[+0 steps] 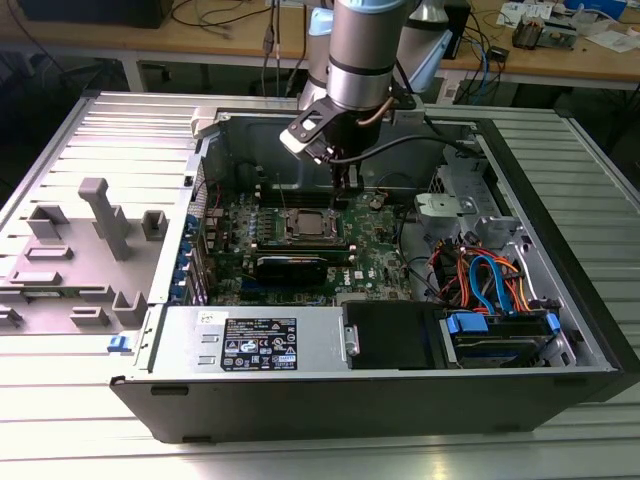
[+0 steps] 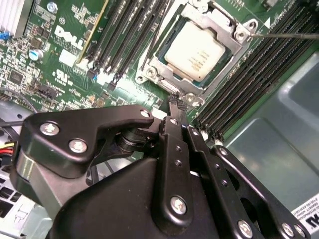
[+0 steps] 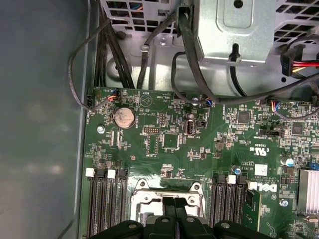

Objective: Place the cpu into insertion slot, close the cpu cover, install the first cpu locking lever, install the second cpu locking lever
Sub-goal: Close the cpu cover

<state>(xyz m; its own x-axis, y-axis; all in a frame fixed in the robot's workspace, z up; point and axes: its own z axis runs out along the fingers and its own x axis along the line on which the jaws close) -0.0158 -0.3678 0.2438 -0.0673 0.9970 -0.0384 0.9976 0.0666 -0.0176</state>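
The cpu (image 2: pixel 197 52), a dull silver square, lies in the insertion slot (image 1: pixel 294 234) on the green motherboard (image 3: pixel 199 149). The cpu cover (image 2: pixel 227 27), a silver metal frame, lies flat around the chip. A thin metal lever (image 2: pixel 286 36) sticks out from one corner of the socket. My gripper (image 2: pixel 177 103) is shut with nothing between its fingers, its tip just off the socket's edge beside the memory slots. In the first wrist view the gripper (image 3: pixel 173 204) hangs over the socket frame (image 3: pixel 167 191). In the exterior view the gripper (image 1: pixel 345 183) points down just behind the socket.
The open computer case (image 1: pixel 560 260) walls the board in. Memory slots (image 2: pixel 124 40) flank the socket on both sides. Cables (image 3: pixel 149 55) and a metal drive bracket (image 3: pixel 239 30) lie beyond the board. A power supply (image 1: pixel 260 345) and coloured cables (image 1: pixel 490 280) fill the case's front.
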